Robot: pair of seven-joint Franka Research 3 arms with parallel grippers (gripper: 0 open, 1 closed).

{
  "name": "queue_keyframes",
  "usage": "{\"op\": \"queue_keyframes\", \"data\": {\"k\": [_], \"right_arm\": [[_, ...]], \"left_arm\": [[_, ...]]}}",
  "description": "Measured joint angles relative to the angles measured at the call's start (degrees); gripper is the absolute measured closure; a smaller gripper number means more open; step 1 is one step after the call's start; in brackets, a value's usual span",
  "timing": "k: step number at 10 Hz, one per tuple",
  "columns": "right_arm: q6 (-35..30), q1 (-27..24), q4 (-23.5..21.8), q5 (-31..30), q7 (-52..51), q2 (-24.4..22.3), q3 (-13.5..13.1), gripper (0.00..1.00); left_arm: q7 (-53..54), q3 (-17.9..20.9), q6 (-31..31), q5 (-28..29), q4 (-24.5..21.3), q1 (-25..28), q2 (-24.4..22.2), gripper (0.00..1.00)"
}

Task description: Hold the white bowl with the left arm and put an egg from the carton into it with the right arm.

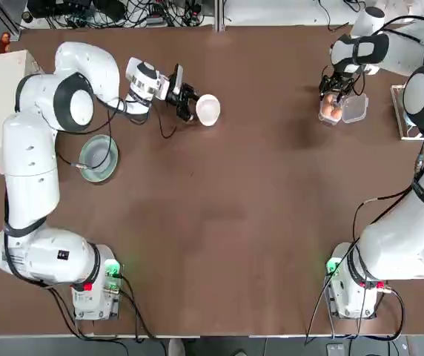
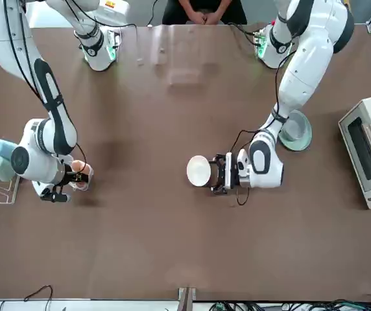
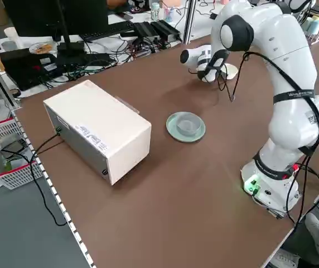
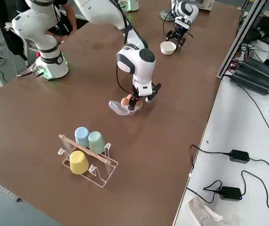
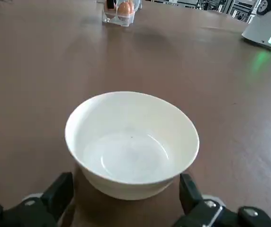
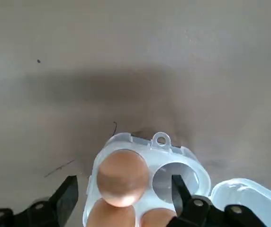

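The white bowl (image 1: 207, 110) (image 5: 130, 142) stands upright and empty on the brown table, back left of centre. My left gripper (image 1: 186, 102) (image 2: 219, 172) lies low beside it, open, one finger to each side of the bowl's base. At the back right, the clear carton (image 1: 338, 107) (image 6: 140, 156) sits with its lid (image 6: 249, 198) folded open. It holds three brown eggs and one empty cup (image 6: 176, 179). My right gripper (image 1: 336, 87) (image 6: 122, 189) hangs over the carton, open, its fingers straddling one egg (image 6: 122, 175) with a gap on each side.
A pale green glass dish (image 1: 98, 158) lies near the left arm. A white boxy appliance (image 3: 98, 128) occupies the table's left edge. A wire rack with cups (image 4: 87, 153) stands at the right edge. A person's hands (image 2: 202, 16) rest behind the robot's bases.
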Motion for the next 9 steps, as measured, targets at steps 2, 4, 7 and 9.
{"op": "queue_keyframes", "data": {"k": [2,4,7,9], "right_arm": [[0.2,0.0,0.0,0.0,0.0,0.0,0.0,0.17],[0.3,0.0,-0.2,0.0,0.0,0.0,0.0,0.2],[1.4,0.0,-0.5,0.0,0.0,0.0,0.0,0.2],[1.5,0.0,-0.8,0.0,0.0,0.0,0.0,0.2]], "left_arm": [[0.0,0.0,0.0,-0.4,0.0,-0.1,0.4,0.01],[0.0,-0.3,0.0,-0.5,0.1,-0.1,0.7,0.01],[0.0,-0.6,0.0,-0.6,0.2,-0.2,0.9,0.01],[0.0,-0.6,0.0,-0.6,0.2,-0.2,0.9,0.01]]}}
